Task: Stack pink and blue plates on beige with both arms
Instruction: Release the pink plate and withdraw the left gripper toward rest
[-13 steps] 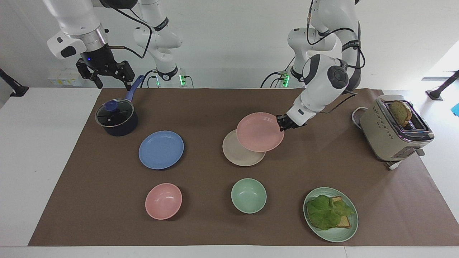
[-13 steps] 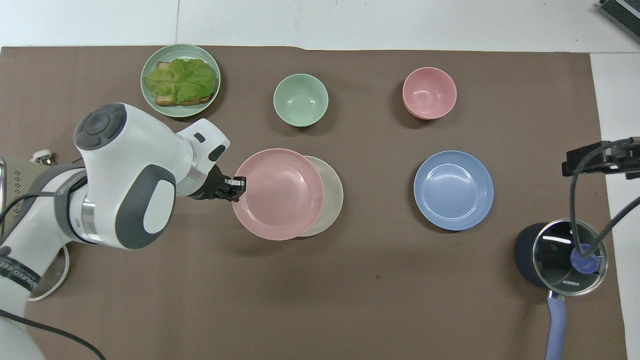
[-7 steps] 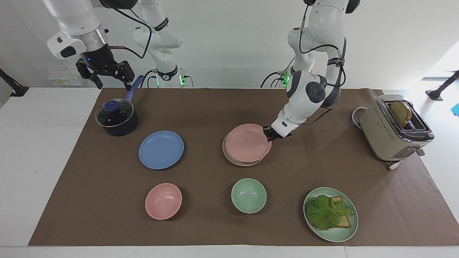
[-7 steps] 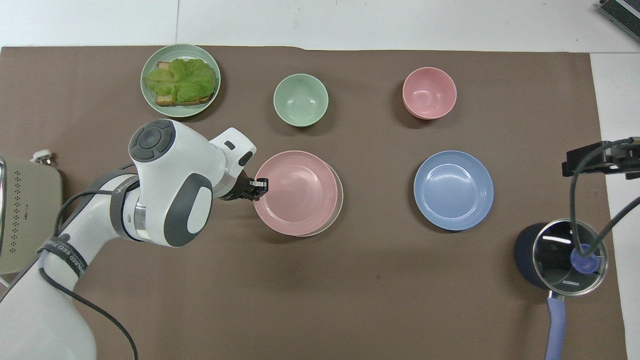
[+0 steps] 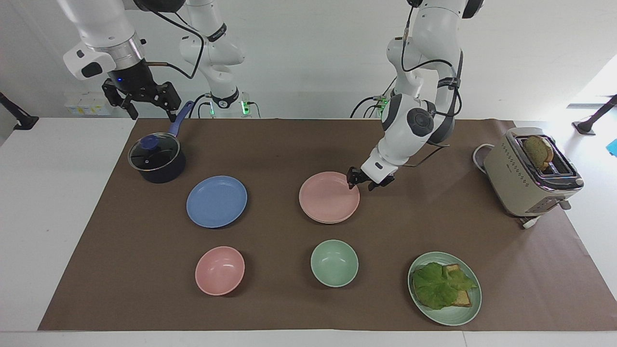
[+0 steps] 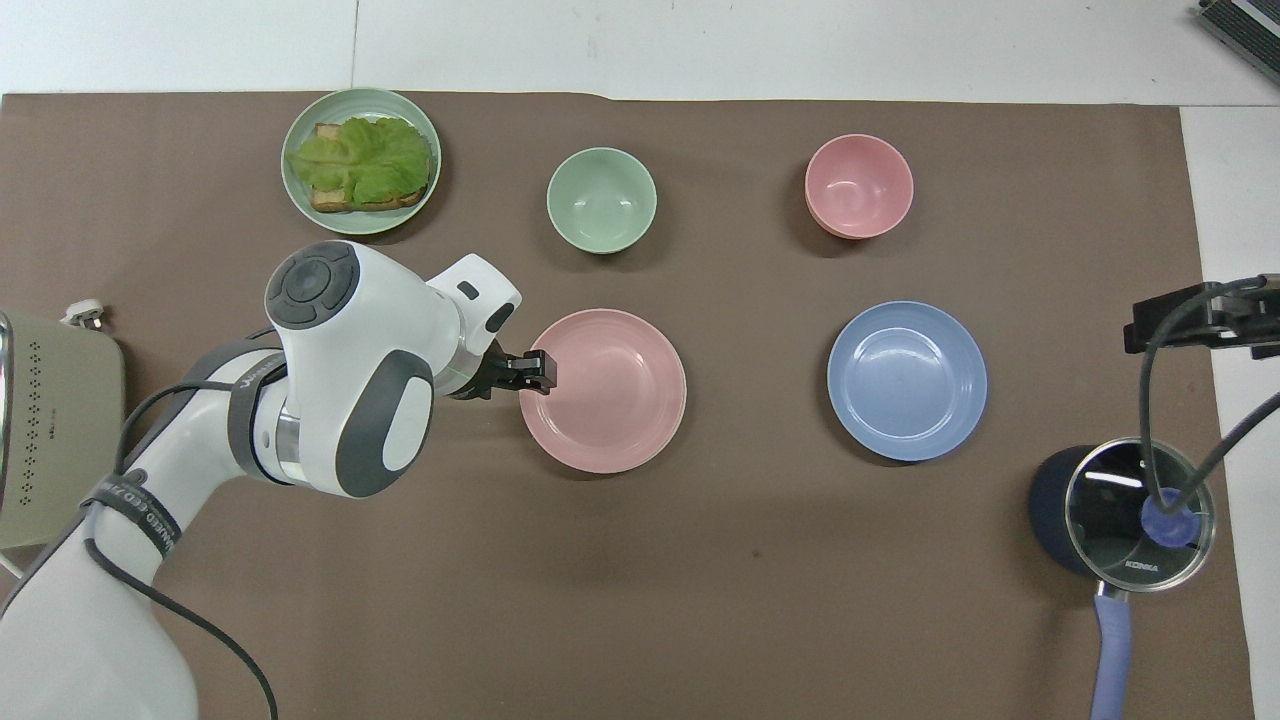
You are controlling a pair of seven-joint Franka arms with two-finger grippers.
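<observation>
The pink plate [image 5: 329, 197] [image 6: 603, 390] lies flat on the beige plate, which is almost wholly covered; only a thin pale edge [image 5: 330, 222] shows under the pink rim. My left gripper [image 5: 360, 184] [image 6: 537, 368] is open at the pink plate's rim on the left arm's side, one finger over the plate and one outside it. The blue plate [image 5: 216, 201] [image 6: 907, 380] rests alone on the mat toward the right arm's end. My right gripper [image 5: 152, 113] [image 6: 1195, 318] waits open in the air over the table edge by the pot.
A dark pot with a glass lid [image 5: 156, 159] stands near the right gripper. A pink bowl [image 5: 220, 270], a green bowl [image 5: 334, 263] and a green plate with lettuce and toast [image 5: 444, 287] lie farther from the robots. A toaster [image 5: 532, 171] stands at the left arm's end.
My left gripper carried the pink plate over the beige plate, set it down and opened, letting it go. The right arm stayed still.
</observation>
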